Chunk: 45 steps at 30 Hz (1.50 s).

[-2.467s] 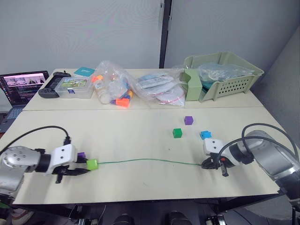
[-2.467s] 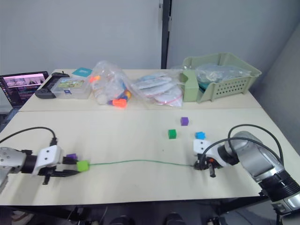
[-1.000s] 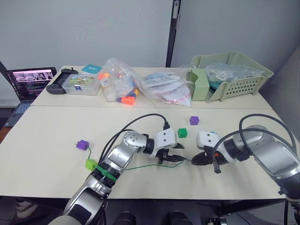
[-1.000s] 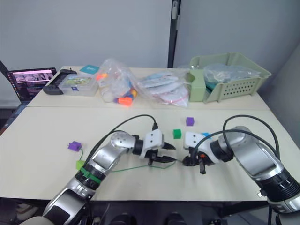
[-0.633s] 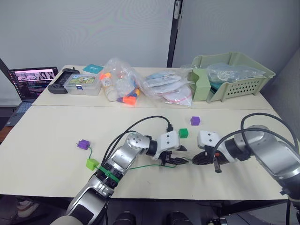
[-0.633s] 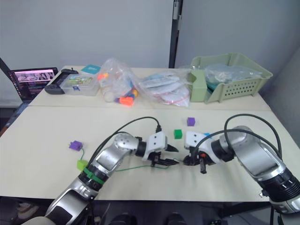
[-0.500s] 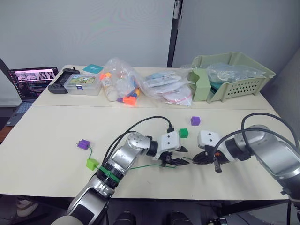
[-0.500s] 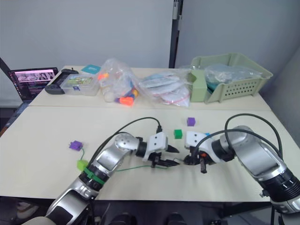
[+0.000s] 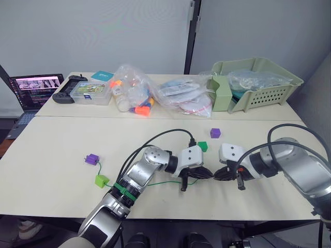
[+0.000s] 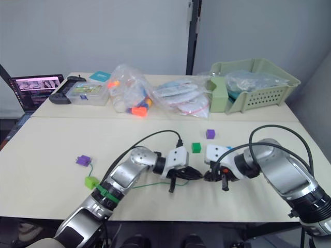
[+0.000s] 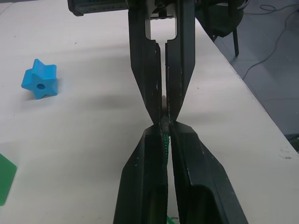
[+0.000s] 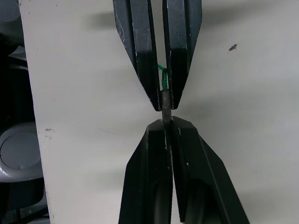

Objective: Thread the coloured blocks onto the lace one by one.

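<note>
Purple block — far left on the worktop, the lace's end beside it. Lime block — just nearer, on the lace. Lace — runs right across the worktop to mid-front. Left gripper — closed on the lace just behind its stiff tip. Right gripper — tip to tip with the left, clamped on the same tip. Dark green block — just behind the grippers. Blue block — beside them. Second purple block — further back.
</note>
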Each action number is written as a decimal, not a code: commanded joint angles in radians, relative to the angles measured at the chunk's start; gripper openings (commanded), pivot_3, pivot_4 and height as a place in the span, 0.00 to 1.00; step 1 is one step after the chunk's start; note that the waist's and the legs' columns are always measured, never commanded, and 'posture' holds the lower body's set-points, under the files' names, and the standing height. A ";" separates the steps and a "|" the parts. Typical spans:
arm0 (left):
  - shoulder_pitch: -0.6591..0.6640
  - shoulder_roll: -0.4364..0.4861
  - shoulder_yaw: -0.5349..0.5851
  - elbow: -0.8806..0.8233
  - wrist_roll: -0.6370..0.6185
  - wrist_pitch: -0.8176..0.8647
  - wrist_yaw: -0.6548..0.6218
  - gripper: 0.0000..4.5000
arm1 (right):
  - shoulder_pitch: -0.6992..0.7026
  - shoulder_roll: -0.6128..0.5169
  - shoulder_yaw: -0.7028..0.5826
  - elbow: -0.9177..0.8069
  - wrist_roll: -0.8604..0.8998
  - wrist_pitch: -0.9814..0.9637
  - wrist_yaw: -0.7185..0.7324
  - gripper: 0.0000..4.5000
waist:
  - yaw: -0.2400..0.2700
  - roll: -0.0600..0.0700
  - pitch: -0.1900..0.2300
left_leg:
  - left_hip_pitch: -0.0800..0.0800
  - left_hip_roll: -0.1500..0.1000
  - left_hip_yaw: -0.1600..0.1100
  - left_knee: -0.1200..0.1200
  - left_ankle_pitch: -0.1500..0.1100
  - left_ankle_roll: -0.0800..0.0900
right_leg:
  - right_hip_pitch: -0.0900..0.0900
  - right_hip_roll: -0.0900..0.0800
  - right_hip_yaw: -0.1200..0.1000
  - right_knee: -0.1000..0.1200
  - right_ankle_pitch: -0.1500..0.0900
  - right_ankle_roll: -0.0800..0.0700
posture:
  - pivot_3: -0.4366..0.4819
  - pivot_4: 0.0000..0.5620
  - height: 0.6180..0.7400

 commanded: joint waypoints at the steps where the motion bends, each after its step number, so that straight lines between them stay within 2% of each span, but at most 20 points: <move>1: -0.020 -0.013 0.006 -0.016 -0.016 -0.022 -0.006 0.05 | -0.001 -0.011 -0.027 -0.025 0.017 0.000 -0.002 0.00 | 0.000 0.000 0.000 | 0.000 0.000 0.000 0.000 0.000 0.000 | 0.000 0.000 0.000 0.000 0.000 0.000 | 0.48 0.27 0.98; 11: -0.029 -0.024 0.005 -0.002 -0.013 -0.027 -0.008 0.02 | 0.006 -0.016 -0.034 -0.028 0.017 0.005 -0.010 0.00 | 0.000 0.000 0.000 | 0.000 0.000 0.000 0.000 0.000 0.000 | 0.000 0.000 0.000 0.000 0.000 0.000 | 0.48 0.27 0.98; 17: -0.040 -0.021 0.019 0.009 -0.021 -0.030 -0.014 0.00 | 0.042 -0.026 -0.101 -0.035 0.051 0.021 -0.029 0.45 | 0.001 0.000 0.000 | 0.000 0.000 0.000 0.000 0.000 0.000 | 0.000 0.000 0.000 0.000 0.000 0.000 | 0.48 0.27 0.98; 19: -0.049 -0.016 0.029 0.024 -0.023 -0.038 -0.019 0.00 | 0.103 -0.046 -0.196 -0.025 0.099 0.026 -0.029 0.60 | 0.005 0.000 0.000 | 0.000 0.000 0.000 0.000 0.000 0.000 | 0.000 0.000 0.000 0.000 0.000 0.000 | 0.48 0.27 0.98; 24: -0.062 -0.003 0.048 0.053 -0.024 -0.060 -0.023 0.00 | 0.201 -0.016 -0.410 0.005 0.206 0.061 -0.083 0.99 | 0.008 0.000 0.000 | 0.000 -0.001 -0.001 0.000 0.000 0.000 | 0.001 -0.001 0.000 -0.001 0.000 0.000 | 0.48 0.27 0.98; 26: -0.066 0.007 0.063 0.065 -0.027 -0.069 -0.026 0.00 | 0.251 0.022 -0.519 0.022 0.247 0.078 -0.133 1.00 | 0.009 0.000 0.000 | 0.000 -0.001 -0.001 0.000 0.000 0.000 | 0.002 0.000 0.000 -0.001 0.000 0.000 | 0.48 0.27 0.98; 30: -0.066 0.022 0.081 0.077 -0.031 -0.074 -0.031 0.00 | 0.350 0.095 -0.610 0.025 0.249 0.029 -0.222 1.00 | 0.010 0.000 0.000 | 0.000 -0.001 -0.001 0.000 0.000 0.000 | 0.002 0.000 0.000 -0.001 0.000 0.001 | 0.48 0.27 0.98; 32: -0.061 0.037 0.095 0.077 -0.038 -0.073 -0.034 0.00 | 0.394 0.217 -0.642 0.045 0.194 -0.058 -0.374 1.00 | 0.008 -0.001 0.000 | 0.001 -0.001 -0.001 0.000 0.000 0.000 | 0.002 0.000 0.000 -0.001 0.000 0.001 | 0.48 0.27 0.98; 39: -0.049 0.061 0.104 0.063 -0.051 -0.065 -0.036 0.00 | 0.388 0.384 -0.585 0.136 0.084 -0.189 -0.600 1.00 | 0.000 0.001 -0.001 | 0.001 -0.002 0.000 0.000 0.001 0.000 | 0.002 -0.001 0.001 0.000 -0.001 0.002 | 0.48 0.27 0.98; 45: -0.033 0.067 0.106 0.029 -0.053 -0.044 -0.016 0.00 | 0.301 0.459 -0.520 0.250 0.035 -0.249 -0.690 1.00 | -0.002 0.001 -0.001 | 0.001 -0.002 0.000 -0.001 0.001 0.000 | 0.002 0.000 0.001 0.000 -0.001 0.002 | 0.48 0.27 0.98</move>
